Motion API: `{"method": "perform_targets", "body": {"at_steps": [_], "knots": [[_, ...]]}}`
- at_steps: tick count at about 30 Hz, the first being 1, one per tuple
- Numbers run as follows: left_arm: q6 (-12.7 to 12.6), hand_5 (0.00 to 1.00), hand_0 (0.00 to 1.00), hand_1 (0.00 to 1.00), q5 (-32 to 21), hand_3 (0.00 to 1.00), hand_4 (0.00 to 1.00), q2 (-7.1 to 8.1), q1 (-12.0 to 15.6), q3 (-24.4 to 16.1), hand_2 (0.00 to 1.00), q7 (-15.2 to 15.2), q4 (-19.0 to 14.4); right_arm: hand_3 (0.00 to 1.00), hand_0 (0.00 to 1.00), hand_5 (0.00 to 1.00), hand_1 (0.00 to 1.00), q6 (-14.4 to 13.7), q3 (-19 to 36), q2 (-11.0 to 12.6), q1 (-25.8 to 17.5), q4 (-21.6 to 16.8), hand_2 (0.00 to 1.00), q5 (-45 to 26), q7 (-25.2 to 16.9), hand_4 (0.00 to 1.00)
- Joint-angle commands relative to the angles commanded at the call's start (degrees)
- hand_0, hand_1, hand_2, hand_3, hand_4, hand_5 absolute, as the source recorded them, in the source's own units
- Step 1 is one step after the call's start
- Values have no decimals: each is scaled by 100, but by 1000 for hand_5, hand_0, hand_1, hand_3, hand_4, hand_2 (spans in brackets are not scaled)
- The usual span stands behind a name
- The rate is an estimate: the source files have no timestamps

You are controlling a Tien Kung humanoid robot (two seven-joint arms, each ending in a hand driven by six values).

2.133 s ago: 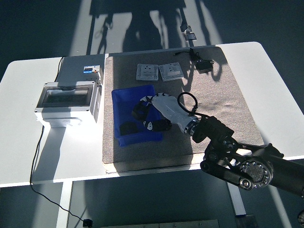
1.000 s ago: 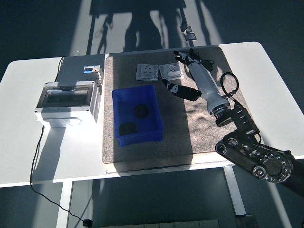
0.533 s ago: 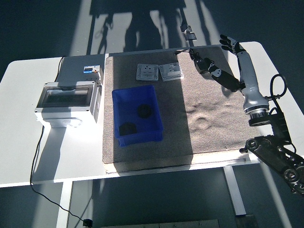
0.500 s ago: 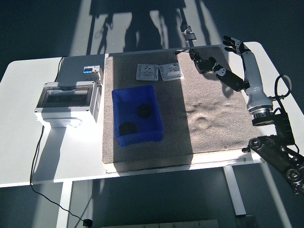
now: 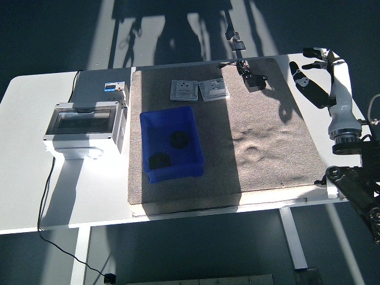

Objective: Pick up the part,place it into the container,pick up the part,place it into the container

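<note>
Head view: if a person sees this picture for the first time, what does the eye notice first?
Probably the blue container, bright on the grey mat left of centre, with two dark parts inside it. Next comes the right hand, raised with fingers spread and empty over the table's far right corner. The grey electrical box with a clear lid stands at the left, on the white table.

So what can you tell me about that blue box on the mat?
The blue box is an open-topped bin, plastic by the look of it, sitting upright on the grey mat beside the grey electrical box. Two dark parts lie inside it: one near the middle, another toward the near wall. No hand touches it.
</note>
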State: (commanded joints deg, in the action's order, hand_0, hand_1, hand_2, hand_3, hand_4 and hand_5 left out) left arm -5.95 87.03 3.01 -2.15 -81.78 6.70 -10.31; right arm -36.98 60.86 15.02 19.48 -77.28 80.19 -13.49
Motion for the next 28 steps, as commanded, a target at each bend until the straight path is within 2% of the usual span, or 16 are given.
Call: {"method": "perform_targets", "body": {"at_steps": [12, 28], "knots": [[-8, 658, 666, 575, -36, 633, 654, 30, 16, 13, 641, 3, 0, 648, 753, 465, 549, 0, 366, 32, -317, 12, 661, -15, -11, 755], [-73, 652, 666, 576, -175, 635, 645, 60, 3, 85, 643, -53, 0, 642, 750, 462, 544, 0, 528, -44, -384, 6, 659, -65, -93, 749]]}}
